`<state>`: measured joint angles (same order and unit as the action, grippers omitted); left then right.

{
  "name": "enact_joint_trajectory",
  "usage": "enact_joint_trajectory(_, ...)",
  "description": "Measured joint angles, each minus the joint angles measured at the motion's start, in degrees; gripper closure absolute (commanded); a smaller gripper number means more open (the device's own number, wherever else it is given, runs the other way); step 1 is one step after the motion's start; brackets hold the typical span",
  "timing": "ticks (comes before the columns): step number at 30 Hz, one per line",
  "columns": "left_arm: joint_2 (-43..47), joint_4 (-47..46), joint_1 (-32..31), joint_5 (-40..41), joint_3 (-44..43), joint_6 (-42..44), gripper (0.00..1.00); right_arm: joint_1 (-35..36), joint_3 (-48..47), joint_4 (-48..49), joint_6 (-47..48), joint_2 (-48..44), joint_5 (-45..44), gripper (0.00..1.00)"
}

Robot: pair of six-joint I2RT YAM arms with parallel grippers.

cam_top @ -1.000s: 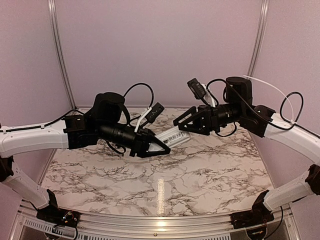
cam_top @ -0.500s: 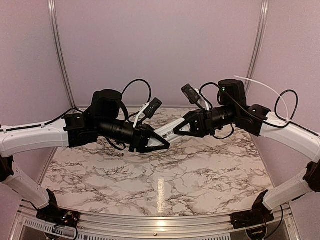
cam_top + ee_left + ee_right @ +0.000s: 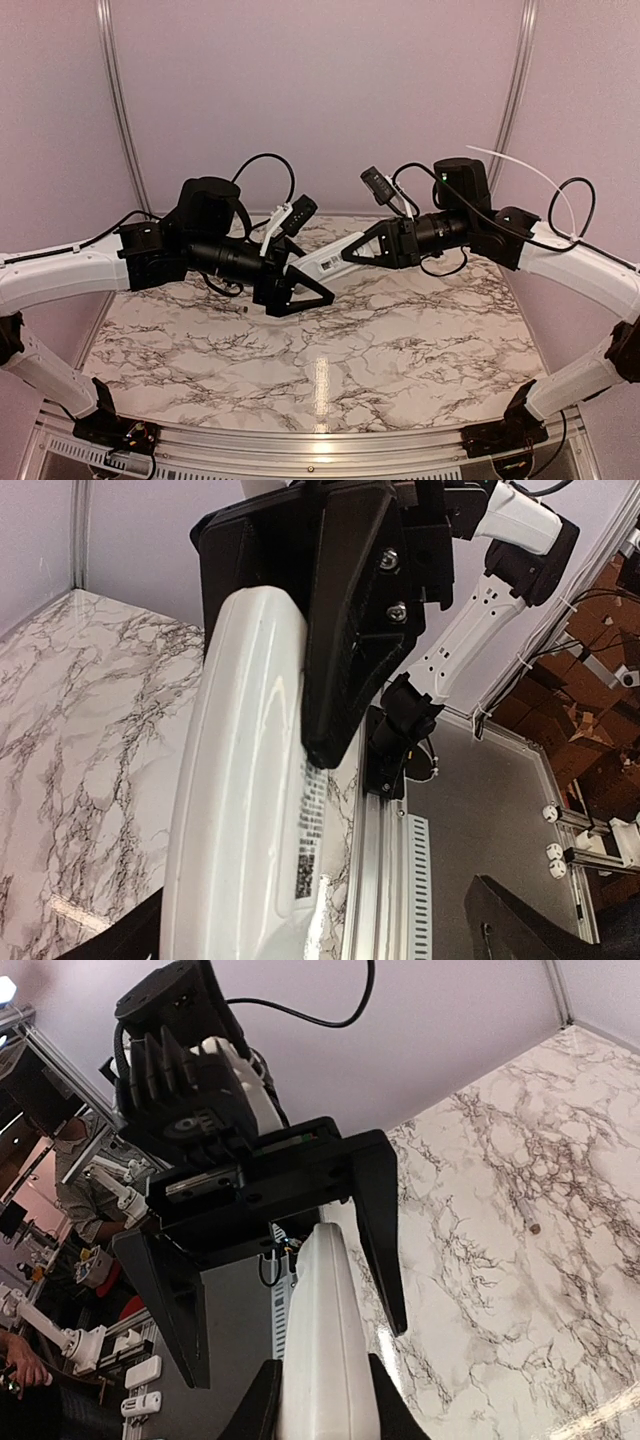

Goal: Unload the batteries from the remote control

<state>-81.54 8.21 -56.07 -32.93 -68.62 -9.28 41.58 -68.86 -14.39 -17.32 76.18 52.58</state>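
Two pincers flank it: right gripper (image 3: 347, 257) clamped on one end of the remote control (image 3: 240, 780), left gripper (image 3: 295, 1350) spread wide around the other, aloft over the table (image 3: 400, 340); light, stiff, slick plastic, probably best pinched across its edges.

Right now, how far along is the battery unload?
Done: nothing confirmed; a dark speck on the table may be a battery, too small to tell. In hand: remote control held mid-air by the right gripper; left gripper open around its other end. Remaining: pulling the batteries; none clearly visible.
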Motion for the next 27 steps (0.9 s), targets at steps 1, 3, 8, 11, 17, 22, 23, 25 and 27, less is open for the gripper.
enact_joint_trajectory(1,0.9,0.9,0.0,1.4,0.0,1.3,0.01,0.0,0.0,0.0,-0.7,0.0,-1.1,0.89)
enact_joint_trajectory(3,2.9,2.5,0.0,4.5,0.0,3.7,0.01,0.0,0.0,0.0,-2.1,0.0,-3.0,0.90)
enact_joint_trajectory(8,9.5,3.6,0.0,15.7,0.7,12.0,0.01,0.0,-0.3,0.5,-6.1,0.0,-7.2,0.91)
enact_joint_trajectory(11,12.5,2.1,0.0,21.0,2.3,16.7,0.01,0.0,-0.3,2.3,-10.1,0.0,-8.9,0.91)
enact_joint_trajectory(17,14.4,-0.9,0.0,25.6,6.1,27.6,0.01,-0.4,-5.7,1.4,-17.6,2.3,-9.6,0.90)
enact_joint_trajectory(22,13.9,-1.9,0.0,25.4,6.3,33.7,0.01,-1.2,-9.4,1.9,-23.7,3.3,-9.5,0.91)
enact_joint_trajectory(23,13.5,-2.0,0.0,25.2,5.9,34.2,0.01,-1.4,-9.4,2.0,-25.1,3.2,-9.5,0.91)
enact_joint_trajectory(25,12.2,-2.6,0.1,24.4,4.7,35.2,0.01,-1.7,-9.4,2.0,-27.6,3.2,-9.5,0.91)
enact_joint_trajectory(27,10.7,-3.3,0.4,23.5,3.3,35.5,0.02,-1.7,-9.4,1.9,-29.6,3.1,-9.4,0.91)
